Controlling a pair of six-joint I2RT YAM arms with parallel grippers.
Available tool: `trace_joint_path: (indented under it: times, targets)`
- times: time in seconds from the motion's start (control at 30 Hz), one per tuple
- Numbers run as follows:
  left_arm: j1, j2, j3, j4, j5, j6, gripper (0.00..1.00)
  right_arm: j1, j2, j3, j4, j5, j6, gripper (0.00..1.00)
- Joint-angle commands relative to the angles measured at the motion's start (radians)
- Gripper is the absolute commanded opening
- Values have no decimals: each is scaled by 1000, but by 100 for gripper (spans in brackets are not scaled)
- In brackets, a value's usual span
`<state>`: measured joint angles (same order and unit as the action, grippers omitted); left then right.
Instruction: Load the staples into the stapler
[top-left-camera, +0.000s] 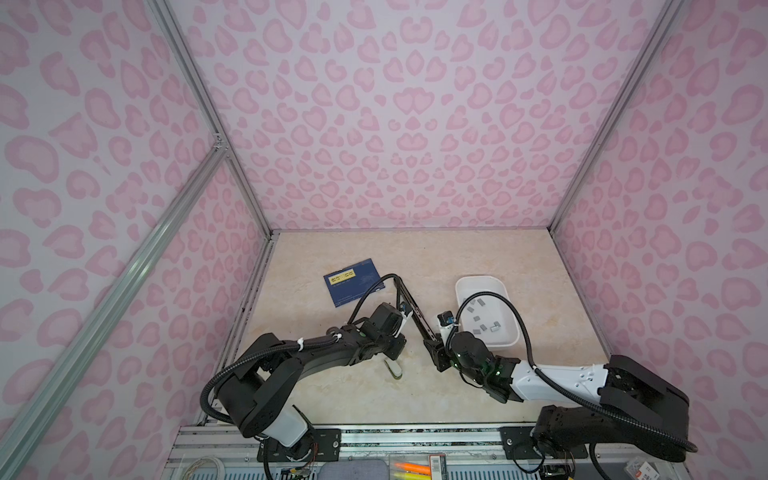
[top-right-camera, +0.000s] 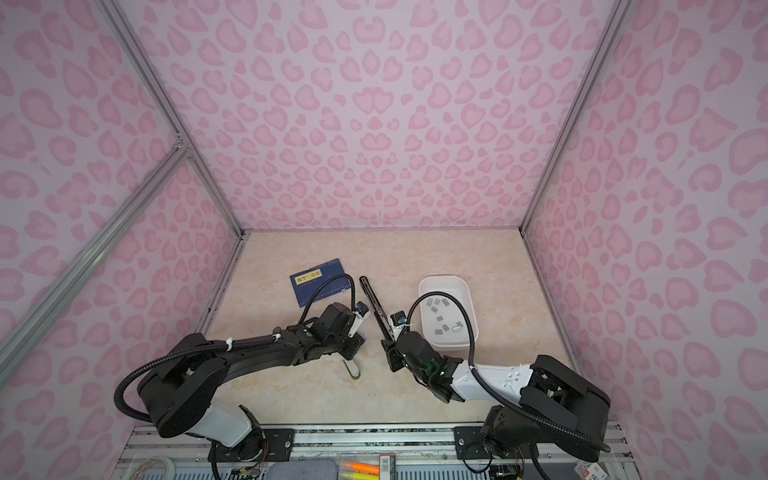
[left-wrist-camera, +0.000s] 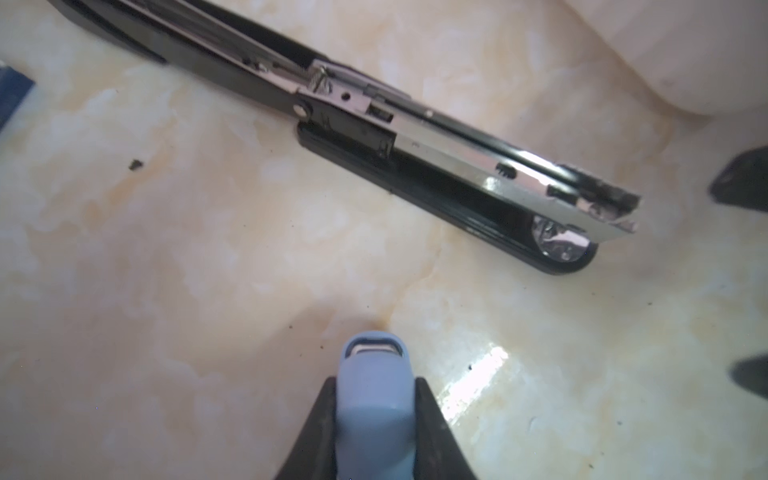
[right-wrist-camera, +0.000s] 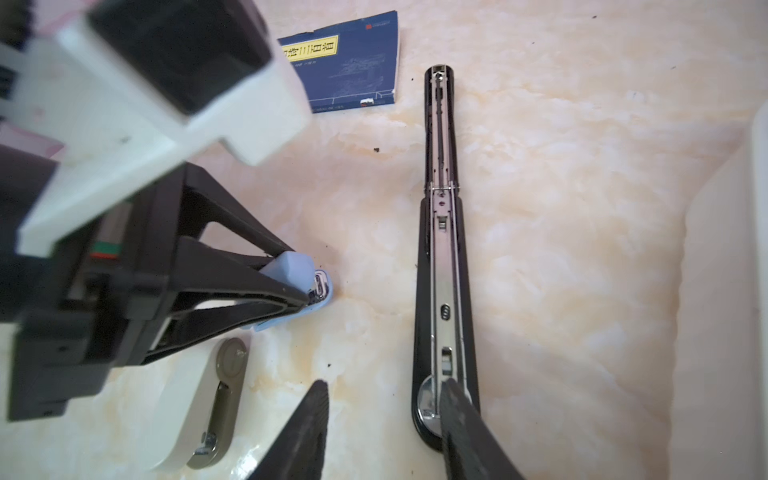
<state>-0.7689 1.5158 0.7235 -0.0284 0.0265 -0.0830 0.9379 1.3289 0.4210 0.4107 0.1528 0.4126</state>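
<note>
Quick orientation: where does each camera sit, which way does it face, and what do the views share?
Top views: high behind the arms, looking down toward the back wall; left arm and right arm show.
Left wrist: behind the left gripper, facing the black stapler; its fingers clamp the blue stapler.
Right wrist: behind the open right gripper, looking along the black stapler; left gripper shows.
Shared: all show the black stapler.

Bare table (top-left-camera: 415, 253) at back, black stapler (top-left-camera: 420, 319) across middle, tray (top-left-camera: 478, 279) on right

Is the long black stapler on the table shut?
No, the black stapler lies swung fully open and flat, its two halves end to end.
</note>
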Motion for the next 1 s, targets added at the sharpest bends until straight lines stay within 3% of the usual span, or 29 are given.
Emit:
trace_joint_path:
  times: [0.0,0.17,0.47,0.63,0.97]
  targets:
    - [1,-76,-7,43,40,17,12,-26,-8,19,-29,-50,62,34]
    - [0,-156,-2,51,103,47,7,-52,-39,13,5,-153,83,29]
    - [-54,-199,-33,140,155,134,3,-77,-136,7,-3,-229,103,31]
    - [-81,-249,-60,186,208,181,3,-93,-117,13,16,-262,118,30]
    - [-92,-270,-58,203,187,204,3,-96,-67,26,46,-305,136,28]
